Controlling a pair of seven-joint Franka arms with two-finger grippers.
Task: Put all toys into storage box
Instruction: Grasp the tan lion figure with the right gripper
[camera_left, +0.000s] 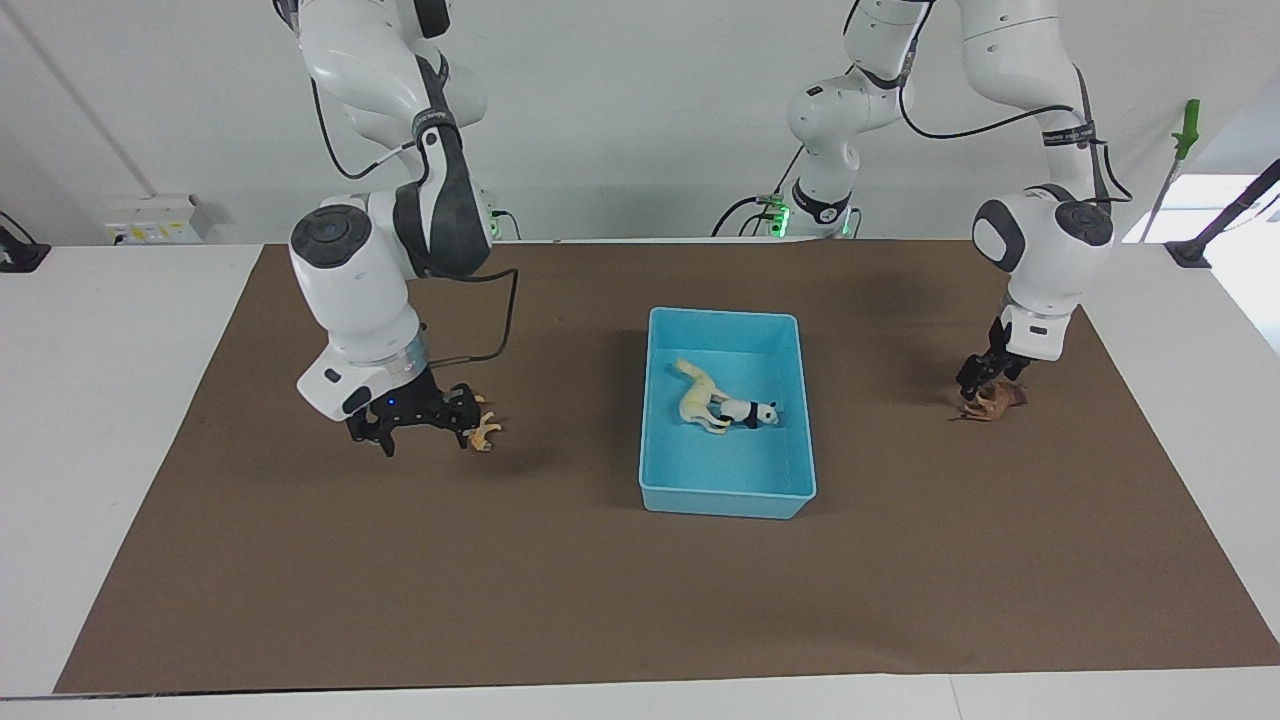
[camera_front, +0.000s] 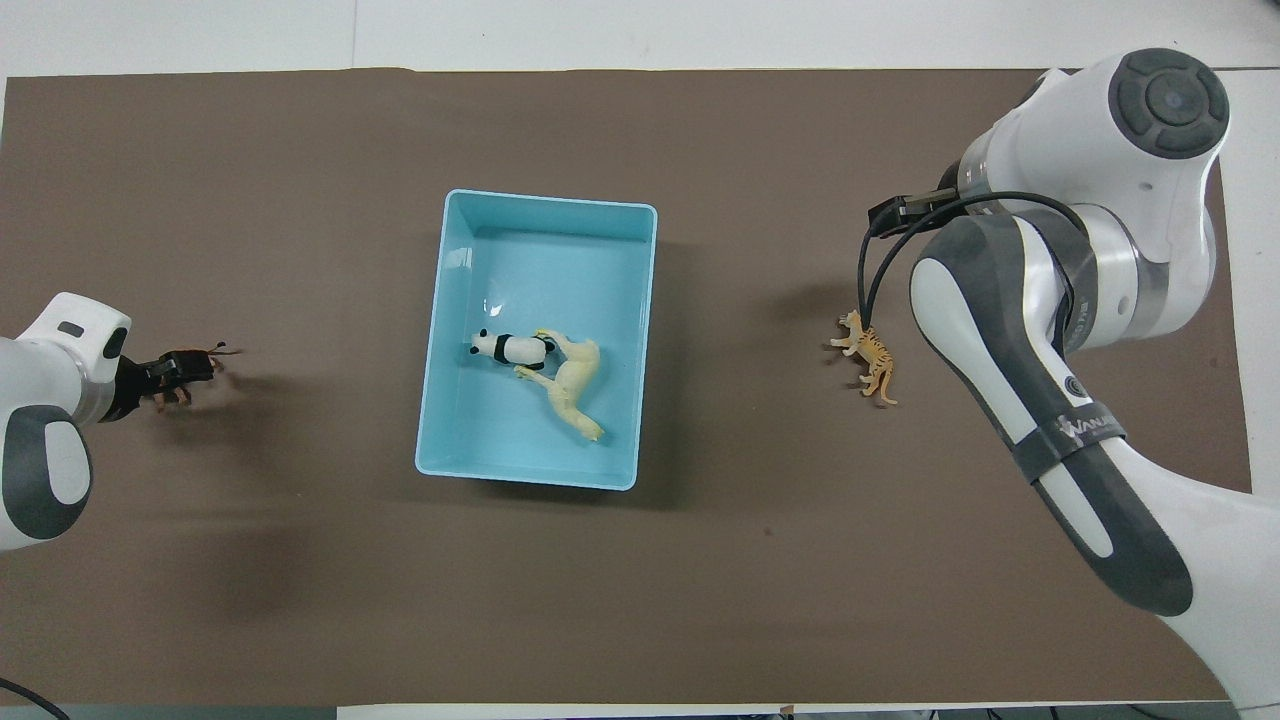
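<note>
The light blue storage box (camera_left: 728, 497) (camera_front: 550, 198) stands mid-table. In it the cream-white horse (camera_left: 695, 400) (camera_front: 570, 385) lies on its side against the panda (camera_left: 752, 412) (camera_front: 510, 348). An orange spotted cat (camera_left: 485, 431) (camera_front: 868, 355) lies on the mat toward the right arm's end. My right gripper (camera_left: 422, 438) hangs open well above the mat, near the cat. The brown maned animal (camera_left: 992, 402) (camera_front: 178, 392) lies toward the left arm's end. My left gripper (camera_left: 985, 380) (camera_front: 178, 367) is down on it, open.
A brown mat (camera_left: 600, 600) covers most of the white table. A green-handled tool (camera_left: 1187, 130) stands off the table near the left arm's end. A grey socket box (camera_left: 150, 218) sits by the wall at the right arm's end.
</note>
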